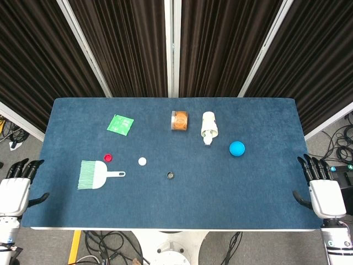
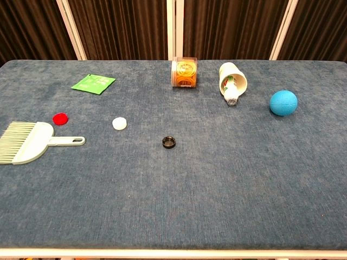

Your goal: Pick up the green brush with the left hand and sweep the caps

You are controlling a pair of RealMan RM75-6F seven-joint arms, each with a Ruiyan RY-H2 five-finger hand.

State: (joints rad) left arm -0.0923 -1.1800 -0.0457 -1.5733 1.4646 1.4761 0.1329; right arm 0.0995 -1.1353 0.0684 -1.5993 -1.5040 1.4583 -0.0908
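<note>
Both hands rest off the table's edges, holding nothing; the brush lies untouched.

The left hand, fingers apart and empty, is partly cut off by the frame and hidden from the chest view. The green brush lies flat near the left edge, bristles leftward, its tips cropped in the chest view. Red cap, white cap and black cap sit apart. The right hand is likewise spread and empty.

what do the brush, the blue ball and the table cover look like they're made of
The green-bristled hand brush looks like pale moulded plastic, smooth and matte, with fine synthetic-looking bristles fanned in strands. The round blue ball has a dull, slightly grainy surface without glare, so probably foam or soft rubber. The dark blue table cover looks like short-pile fabric or carpet, given its fuzzy, mottled nap.
</note>
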